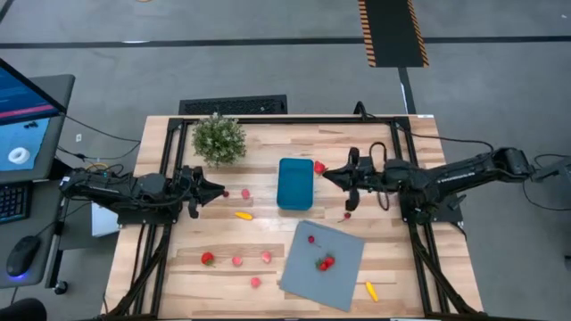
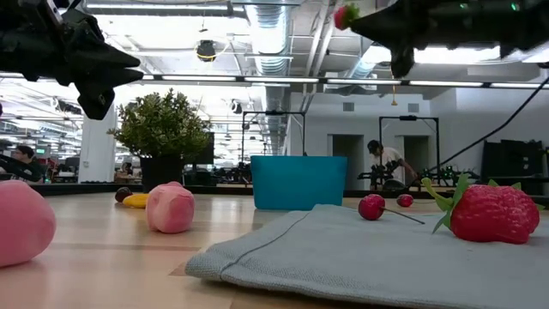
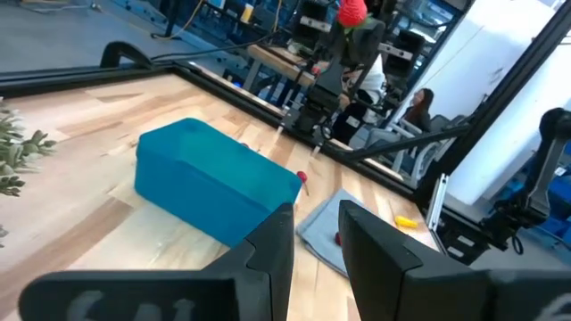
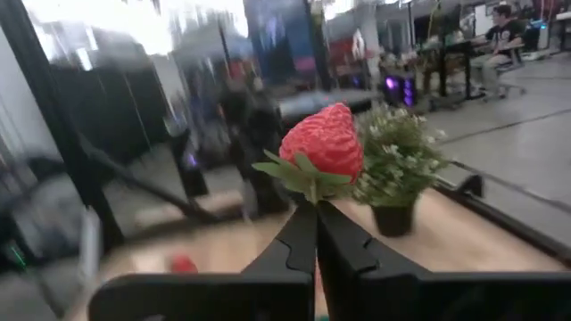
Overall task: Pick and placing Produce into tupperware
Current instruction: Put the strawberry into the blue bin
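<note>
Right gripper (image 1: 323, 169) held a red strawberry (image 1: 319, 167) aloft, just beside the teal tub (image 1: 295, 183).

Its arm reached in level from the table's right side, fingers pinched on the berry's green leaves, as the right wrist view showed. The left gripper (image 1: 219, 189) waited well apart near the potted plant (image 1: 219, 138), fingers slightly parted and empty. The tub's inside was hidden in the low view. Other produce lay scattered on bare wood and on the grey sheet (image 1: 323, 265), leaving open table around the tub.
</note>
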Action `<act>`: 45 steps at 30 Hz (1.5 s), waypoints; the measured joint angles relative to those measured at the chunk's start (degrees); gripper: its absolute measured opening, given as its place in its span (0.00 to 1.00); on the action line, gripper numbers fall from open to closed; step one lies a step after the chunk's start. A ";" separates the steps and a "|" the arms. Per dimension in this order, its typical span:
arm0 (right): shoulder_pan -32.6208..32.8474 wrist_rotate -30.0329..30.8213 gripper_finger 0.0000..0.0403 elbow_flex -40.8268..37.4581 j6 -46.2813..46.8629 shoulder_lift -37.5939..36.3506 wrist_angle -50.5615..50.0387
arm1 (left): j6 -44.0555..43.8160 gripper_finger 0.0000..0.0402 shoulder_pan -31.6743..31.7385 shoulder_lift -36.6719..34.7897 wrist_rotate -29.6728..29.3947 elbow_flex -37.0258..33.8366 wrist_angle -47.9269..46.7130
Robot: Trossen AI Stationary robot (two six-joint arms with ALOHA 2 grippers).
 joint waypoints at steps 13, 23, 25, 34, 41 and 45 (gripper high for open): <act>4.22 18.16 0.06 30.17 -18.96 15.39 -49.04 | -0.32 0.21 0.00 -0.02 -1.18 0.00 -0.84; 6.15 27.34 0.08 41.34 -23.52 29.05 -65.05 | -2.59 0.21 0.00 0.00 -1.00 0.00 -4.68; 5.65 24.64 0.08 42.50 -22.02 30.93 -68.38 | -3.04 0.21 -0.02 -0.02 -0.88 0.00 -4.85; 0.42 7.29 0.04 48.51 -16.33 36.48 -72.37 | -3.62 0.21 0.00 0.00 -0.97 0.00 -5.09; -5.93 -6.82 0.06 55.14 -11.57 42.65 -78.04 | -4.72 0.21 0.00 -0.02 -1.03 0.00 -5.25; -8.92 -11.40 0.04 58.83 -10.52 46.22 -82.14 | -4.96 0.21 0.00 0.00 -1.03 0.00 -5.60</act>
